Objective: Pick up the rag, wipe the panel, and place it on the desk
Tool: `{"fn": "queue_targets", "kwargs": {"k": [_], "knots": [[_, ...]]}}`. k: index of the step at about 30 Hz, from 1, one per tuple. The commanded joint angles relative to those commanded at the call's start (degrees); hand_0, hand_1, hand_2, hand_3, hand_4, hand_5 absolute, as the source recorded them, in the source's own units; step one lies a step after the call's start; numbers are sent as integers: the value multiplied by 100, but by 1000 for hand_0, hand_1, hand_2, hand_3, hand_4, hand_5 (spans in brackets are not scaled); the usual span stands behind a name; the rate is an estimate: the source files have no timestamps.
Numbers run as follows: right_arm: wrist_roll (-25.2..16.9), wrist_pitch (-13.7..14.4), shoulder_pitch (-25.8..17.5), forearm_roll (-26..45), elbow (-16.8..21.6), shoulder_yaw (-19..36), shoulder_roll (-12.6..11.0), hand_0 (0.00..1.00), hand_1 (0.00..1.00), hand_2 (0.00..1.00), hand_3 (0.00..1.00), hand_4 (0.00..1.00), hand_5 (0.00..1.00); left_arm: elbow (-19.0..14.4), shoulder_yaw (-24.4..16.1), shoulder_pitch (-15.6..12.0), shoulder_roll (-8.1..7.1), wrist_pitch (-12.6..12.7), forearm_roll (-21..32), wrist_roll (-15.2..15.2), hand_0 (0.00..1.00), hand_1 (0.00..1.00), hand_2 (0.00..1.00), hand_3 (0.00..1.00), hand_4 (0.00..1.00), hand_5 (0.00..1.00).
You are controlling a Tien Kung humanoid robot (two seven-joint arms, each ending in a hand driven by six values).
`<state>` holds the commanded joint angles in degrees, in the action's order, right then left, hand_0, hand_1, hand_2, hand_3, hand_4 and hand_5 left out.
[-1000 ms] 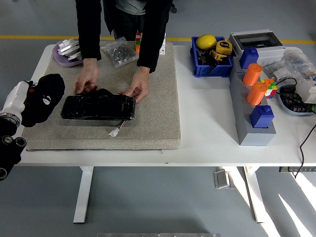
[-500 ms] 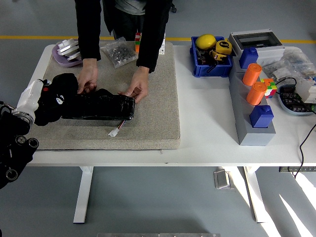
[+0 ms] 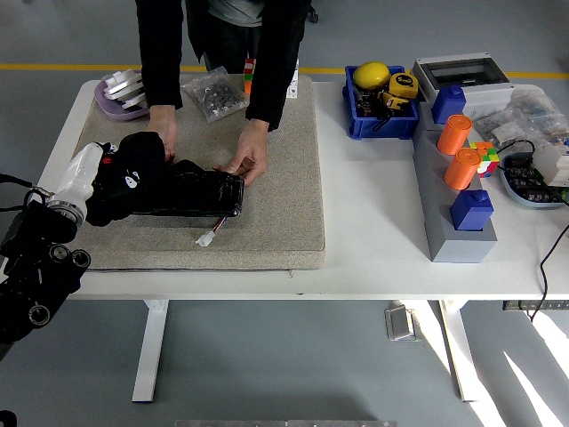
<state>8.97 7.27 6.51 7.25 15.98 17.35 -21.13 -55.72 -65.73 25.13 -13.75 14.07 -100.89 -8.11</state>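
Your left hand [image 3: 129,182] comes in from the lower left and lies over the left end of the panel [image 3: 182,194]; you cannot tell its fingers from the dark rag there. The panel lies on the mat [image 3: 284,213]. Beyond it, a person's hands [image 3: 244,165] press the panel's far edge.

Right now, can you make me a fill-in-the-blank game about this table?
1. The robot's left hand rests on the ____ end of the black panel.
2. A person's hands steady the panel from the ____ side.
3. The panel lies on a ____ mat.
Missing words: left; far; grey
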Motion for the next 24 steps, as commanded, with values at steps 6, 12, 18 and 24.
{"fn": "queue_targets", "kwargs": {"k": [6, 12, 18, 24], "knots": [[4, 1, 13, -7, -1, 9, -5, 642, 626, 660, 564, 945, 468, 28, 354, 84, 77, 7, 155, 20, 189, 161, 521, 449, 239, 2], [17, 0, 20, -33, 3, 26, -11, 642, 625, 660, 564, 945, 468, 25, 733, 223, 206, 24, 250, 26, 190, 162, 521, 451, 244, 2], [38, 2, 33, -79, 4, 66, -20, 643, 626, 660, 564, 945, 467, -11, 1341, 429, 263, 1, 372, 4, 189, 163, 521, 454, 246, 2], [65, 11, 53, -135, 9, 120, -32, 641, 625, 660, 565, 946, 467, -52, 1762, 632, 368, -28, 432, -25, 189, 163, 519, 453, 245, 2]]}}
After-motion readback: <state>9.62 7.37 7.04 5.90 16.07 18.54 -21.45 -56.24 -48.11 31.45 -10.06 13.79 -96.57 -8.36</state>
